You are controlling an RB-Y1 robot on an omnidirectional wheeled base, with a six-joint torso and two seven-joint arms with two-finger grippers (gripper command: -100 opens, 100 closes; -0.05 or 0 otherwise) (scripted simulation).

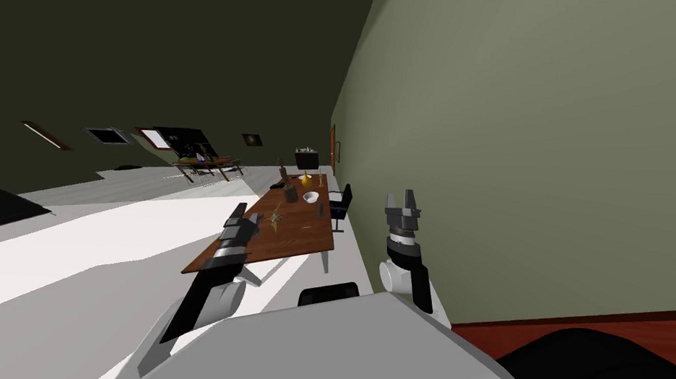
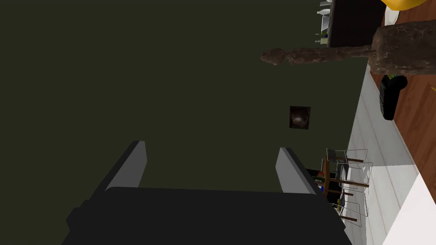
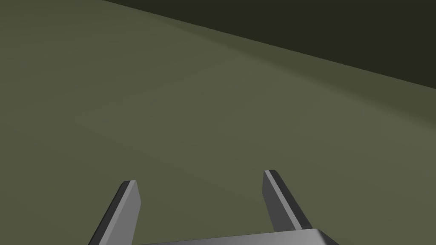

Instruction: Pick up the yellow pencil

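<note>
A long brown table [image 1: 305,243] runs away from me in the head view. A thin yellowish thing [image 1: 277,219], which may be the pencil, lies on it near the middle. My left gripper [image 1: 253,226] hovers at the table's left edge, just left of that thing. In the left wrist view this gripper [image 2: 213,168] stands open with nothing between its fingers and faces a dark wall. My right gripper [image 1: 401,200] is raised beside the olive wall, right of the table, and it [image 3: 200,191] is open and empty too.
Farther along the table stand a white bowl [image 1: 310,197], a yellow object [image 1: 305,180] and a brown carved figure [image 2: 319,54]. A black chair [image 1: 341,198] sits on the table's right side. A second table with wire chairs [image 2: 345,183] stands far off.
</note>
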